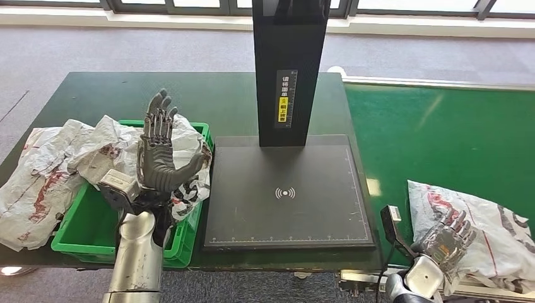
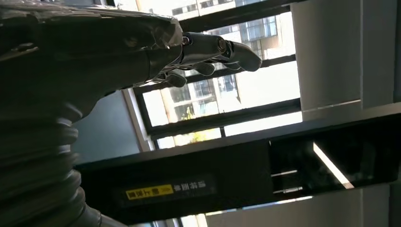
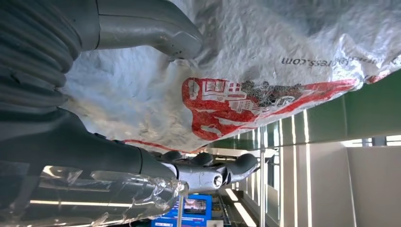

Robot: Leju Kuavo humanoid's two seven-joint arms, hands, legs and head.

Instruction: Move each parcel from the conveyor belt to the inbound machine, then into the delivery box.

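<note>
Down at the near edge of the green conveyor belt [image 1: 441, 132] lies a white parcel [image 1: 492, 221] with red printing, crumpled and slack, and the robot's right hand [image 1: 449, 243] is on its near-left end. From where I stand the fingers [image 1: 459, 221] lie over the top of the bag, and the right wrist view shows the thumb [image 3: 146, 28] standing well apart from the darker fingers [image 3: 208, 168], so the bag's edge isn't pinched between them; the hand lies open on the parcel, which rests on the belt. To the left of the belt the black inbound machine [image 1: 287, 189] stands on the dark green table [image 1: 82, 95], its flat scanning plate bare and its column [image 1: 290, 69] rising from the far edge with a yellow label on it. The left hand [image 1: 161, 148] is raised upright above the green delivery box [image 1: 82, 233] at the table's near-left corner, palm turned toward the machine, fingers straight and apart with nothing in them. More white parcels [image 1: 57, 164] with red marks are heaped in the box and spill over its left rim onto the table.
</note>
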